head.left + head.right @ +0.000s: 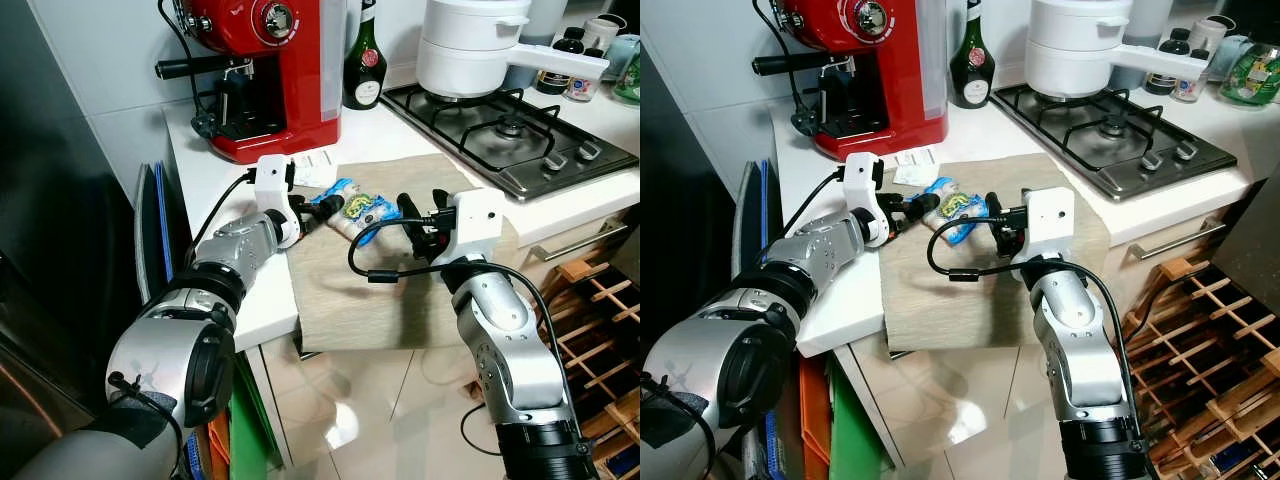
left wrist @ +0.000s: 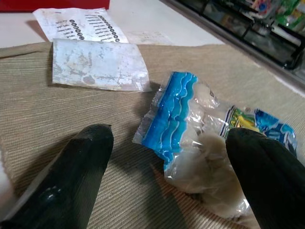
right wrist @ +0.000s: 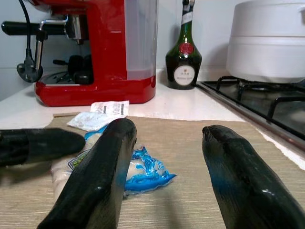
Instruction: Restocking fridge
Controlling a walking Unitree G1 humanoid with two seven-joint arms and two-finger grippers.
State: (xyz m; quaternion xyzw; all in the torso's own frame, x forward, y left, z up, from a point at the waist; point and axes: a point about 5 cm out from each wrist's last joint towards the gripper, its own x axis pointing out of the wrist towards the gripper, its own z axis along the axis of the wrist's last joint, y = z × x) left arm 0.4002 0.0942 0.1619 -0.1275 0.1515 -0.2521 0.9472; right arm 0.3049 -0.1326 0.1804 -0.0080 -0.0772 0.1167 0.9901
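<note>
left gripper point(image 1: 335, 207) sits low over the beige mat point(image 1: 400, 310) on the white counter point(image 1: 215, 170), fingers spread wide, straddling the near end of the blue and clear food packet point(image 1: 358, 212). left wrist view shows 1 finger on bare mat beside the packet's blue edge, the other finger over its clear bulging part; nothing pinched yet. right gripper point(image 1: 420, 215) hovers just beside the packet's other end, 2 fingers parted to a middling gap, holding nothing, pointed toward the red coffee machine point(image 1: 270, 70).

packet lies flat on the mat, between the 2 grippers, near 2 small paper sachets point(image 1: 315, 165). green bottle point(image 1: 365, 55), white pot point(image 1: 470, 45) and gas hob point(image 1: 510, 135) stand behind, well apart from the work.

step in hand looks like the pick of the packet, early in the task. to do it well: lower the left fingers until both tips touch the mat, centre them on the bulging middle and not the thin crinkly edge, then close slowly. film is slippery and soft, so a shallow pinch may slide off. keep the right gripper clear of the left.
</note>
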